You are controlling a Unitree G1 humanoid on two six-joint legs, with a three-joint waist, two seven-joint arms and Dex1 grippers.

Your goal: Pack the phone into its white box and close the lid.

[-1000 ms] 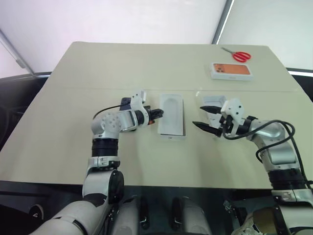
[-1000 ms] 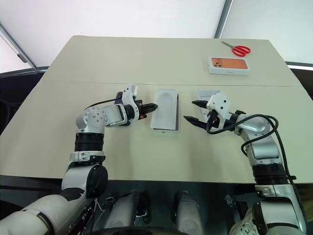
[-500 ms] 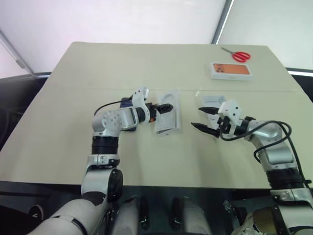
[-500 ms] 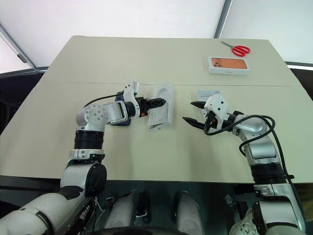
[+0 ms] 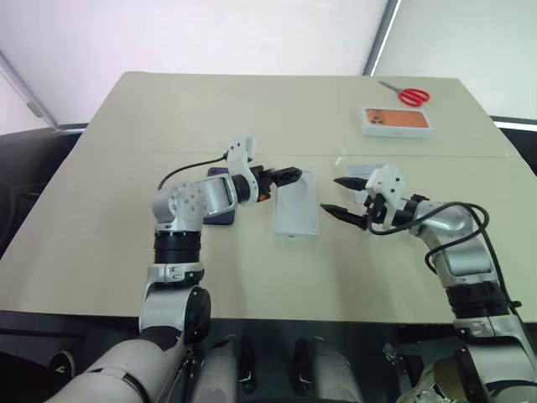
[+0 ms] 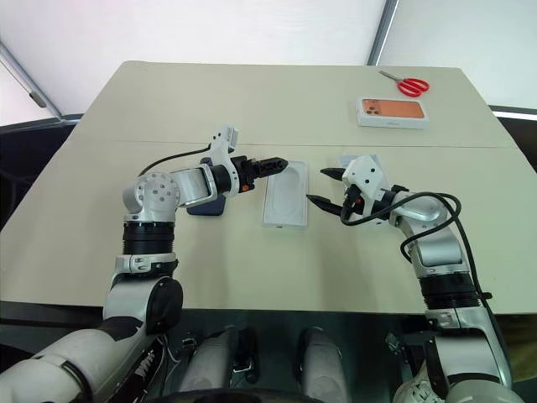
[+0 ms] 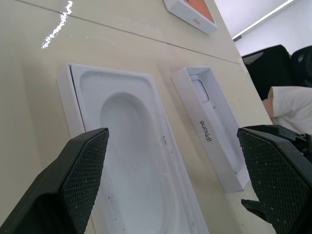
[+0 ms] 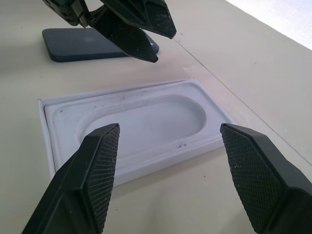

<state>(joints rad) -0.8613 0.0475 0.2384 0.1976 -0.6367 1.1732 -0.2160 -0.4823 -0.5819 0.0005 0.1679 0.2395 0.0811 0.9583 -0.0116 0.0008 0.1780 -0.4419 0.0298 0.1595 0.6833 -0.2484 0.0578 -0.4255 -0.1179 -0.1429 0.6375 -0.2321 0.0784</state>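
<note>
White box point(image 5: 297, 205), long axis fore-aft.

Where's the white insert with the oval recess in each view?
Left eye view: the insert lies mid-table, between the arms.
Right eye view: insert, same spot.
Left wrist view: insert between the fingers.
Right wrist view: insert between the fingers.
Shared landmark: the open left gripper at its edge.

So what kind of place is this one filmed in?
Probably an indoor test or demo bench: a plain beige table, pale backdrop panels behind it, and staged props such as phone boxes and scissors.
</note>
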